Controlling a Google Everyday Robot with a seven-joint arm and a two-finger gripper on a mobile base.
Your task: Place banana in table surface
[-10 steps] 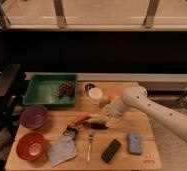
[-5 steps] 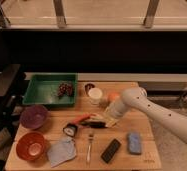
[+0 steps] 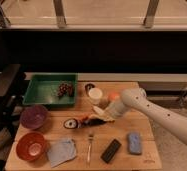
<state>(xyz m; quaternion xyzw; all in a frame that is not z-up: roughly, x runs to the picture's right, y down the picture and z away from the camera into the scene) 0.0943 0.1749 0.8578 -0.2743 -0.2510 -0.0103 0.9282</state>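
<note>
The fingers of my gripper, pale yellow and curved, are low over the middle of the light wooden table surface (image 3: 137, 160). My white arm reaches in from the right edge with the gripper pointing left and down. An orange-red carrot-like object (image 3: 85, 120) and a black-handled utensil lie by the fingers.
A green tray (image 3: 42, 95) holding grapes (image 3: 64, 89) stands at the back left. A white cup (image 3: 94, 95) and an orange ball (image 3: 114, 94) are behind the gripper. Also present: purple bowl (image 3: 33, 116), red bowl (image 3: 31, 145), cloth (image 3: 62, 151), fork (image 3: 90, 145), black block (image 3: 111, 150), blue sponge (image 3: 134, 142).
My arm and gripper have edged slightly down. The black-handled utensil has moved and turned. The other objects have not moved.
</note>
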